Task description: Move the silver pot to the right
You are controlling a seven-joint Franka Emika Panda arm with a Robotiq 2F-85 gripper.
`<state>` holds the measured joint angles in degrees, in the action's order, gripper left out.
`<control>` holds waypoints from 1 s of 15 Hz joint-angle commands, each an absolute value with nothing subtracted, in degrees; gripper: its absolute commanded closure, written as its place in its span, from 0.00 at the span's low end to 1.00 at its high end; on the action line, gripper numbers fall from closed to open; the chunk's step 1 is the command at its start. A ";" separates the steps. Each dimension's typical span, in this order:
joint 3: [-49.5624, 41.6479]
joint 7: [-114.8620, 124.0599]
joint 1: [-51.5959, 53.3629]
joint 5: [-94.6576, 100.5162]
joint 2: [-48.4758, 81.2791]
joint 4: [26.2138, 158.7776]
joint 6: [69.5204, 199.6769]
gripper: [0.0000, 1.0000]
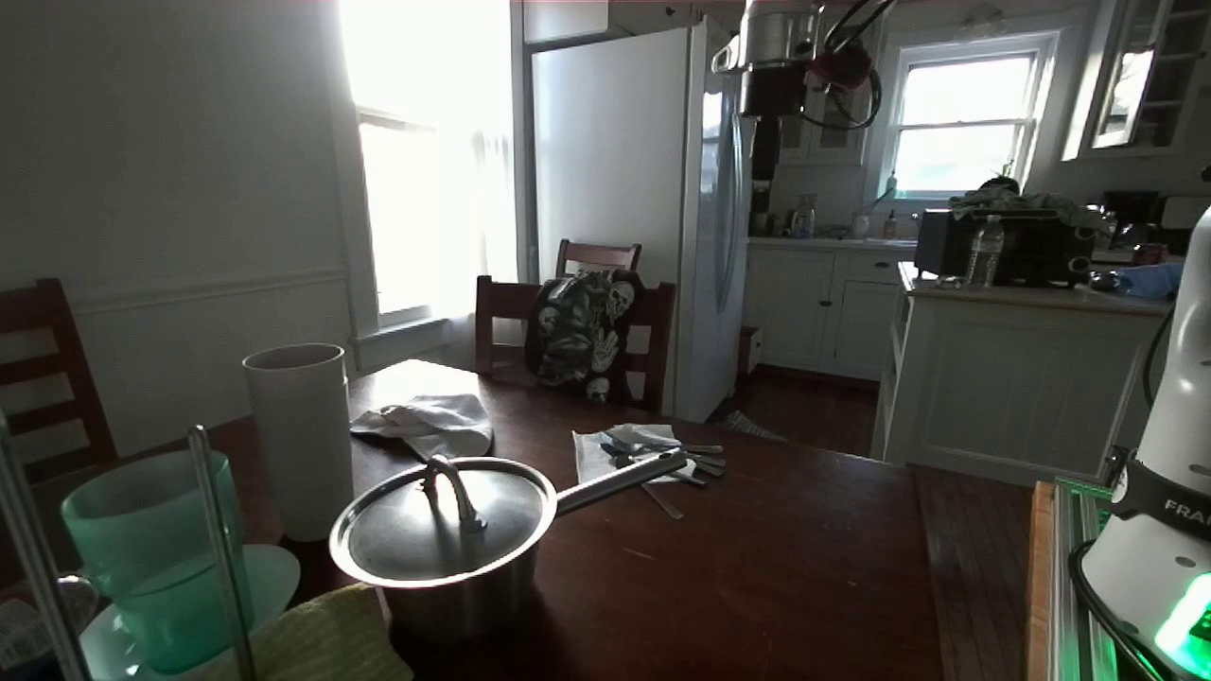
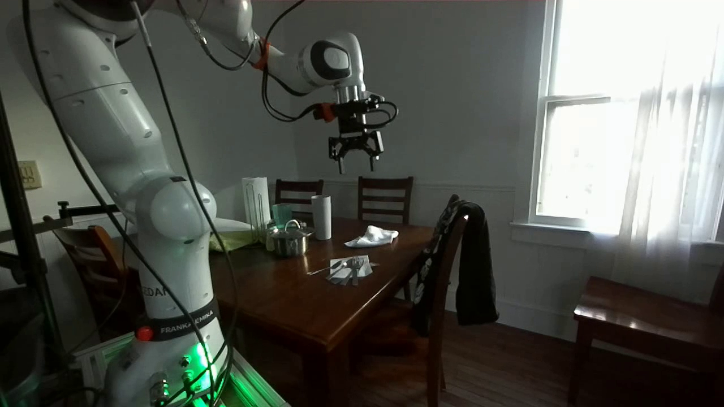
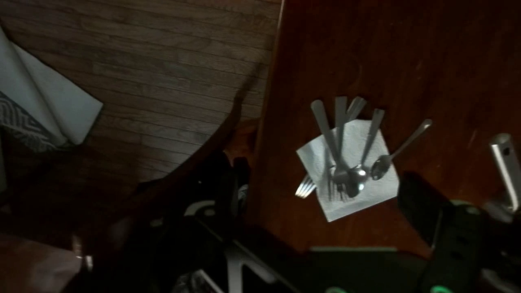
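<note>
The pincer [image 2: 357,164] hangs high over the worktop [image 2: 288,297], towards the edge by the draped chair [image 2: 438,345], its fingers [image 3: 419,207] wide apart with nothing between; the height presumably avoids knocks. The lidded pot [image 1: 440,553] stands well in from that edge, near the green tubs [image 1: 161,558], its long handle [image 1: 615,485] pointing away from them and so, one judges, left free to grip. Cutlery [image 3: 341,176] lies on a napkin [image 3: 372,193] nearer the edge, probably to keep it clean.
</note>
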<state>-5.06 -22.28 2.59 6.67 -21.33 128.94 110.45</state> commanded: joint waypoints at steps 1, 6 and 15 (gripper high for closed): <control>-3.08 -27.16 6.49 2.21 -26.39 134.19 110.41 0.00; 0.66 -31.57 13.35 -0.61 -32.57 141.55 112.17 0.00; 3.44 -31.75 19.24 -0.57 -33.14 142.56 113.48 0.00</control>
